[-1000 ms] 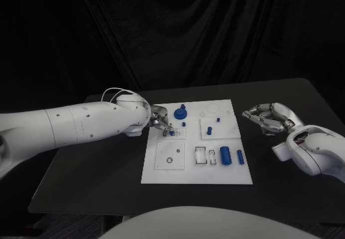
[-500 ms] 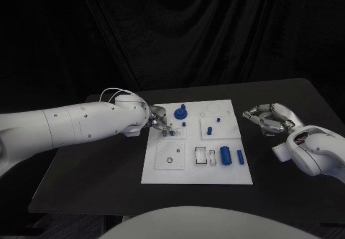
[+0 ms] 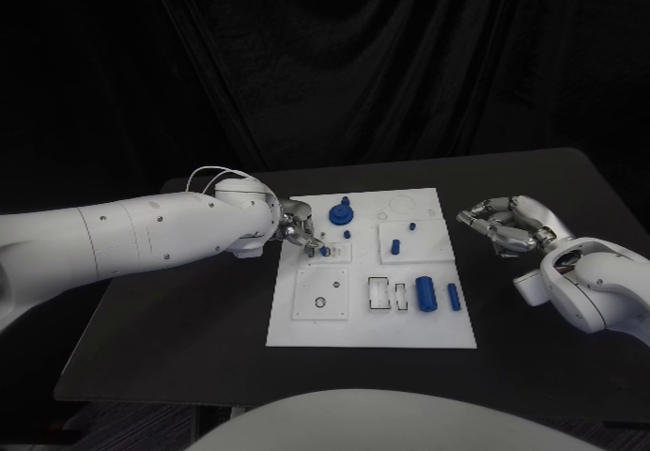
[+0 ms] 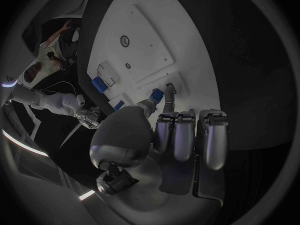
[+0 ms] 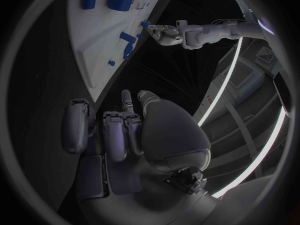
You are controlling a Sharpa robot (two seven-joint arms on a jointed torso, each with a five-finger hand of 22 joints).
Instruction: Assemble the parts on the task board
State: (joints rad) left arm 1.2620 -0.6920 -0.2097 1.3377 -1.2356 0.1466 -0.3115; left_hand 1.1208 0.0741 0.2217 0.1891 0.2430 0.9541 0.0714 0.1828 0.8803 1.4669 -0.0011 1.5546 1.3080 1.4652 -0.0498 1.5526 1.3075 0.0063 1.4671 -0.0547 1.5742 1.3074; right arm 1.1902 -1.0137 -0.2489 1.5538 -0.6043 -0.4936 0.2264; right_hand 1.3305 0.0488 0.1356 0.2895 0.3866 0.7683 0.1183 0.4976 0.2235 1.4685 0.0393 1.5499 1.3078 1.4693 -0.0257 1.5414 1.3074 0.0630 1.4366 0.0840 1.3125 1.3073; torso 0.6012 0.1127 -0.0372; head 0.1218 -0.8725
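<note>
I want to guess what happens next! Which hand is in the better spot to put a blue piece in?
Probably the left hand. Its fingers are already at the board, seemingly pinching a small blue piece. The right hand is curled up off the board's side.

Two white arms with smooth rounded shells. The left arm [image 3: 135, 235] is a thick tapering casing dotted with small dark screw heads, and a thin pale cable [image 3: 217, 175] loops above its wrist. The left hand [image 3: 301, 230] and right hand [image 3: 506, 224] are silver metal with darker segmented fingers [image 4: 184, 135] and a bulbous grey thumb base
</note>
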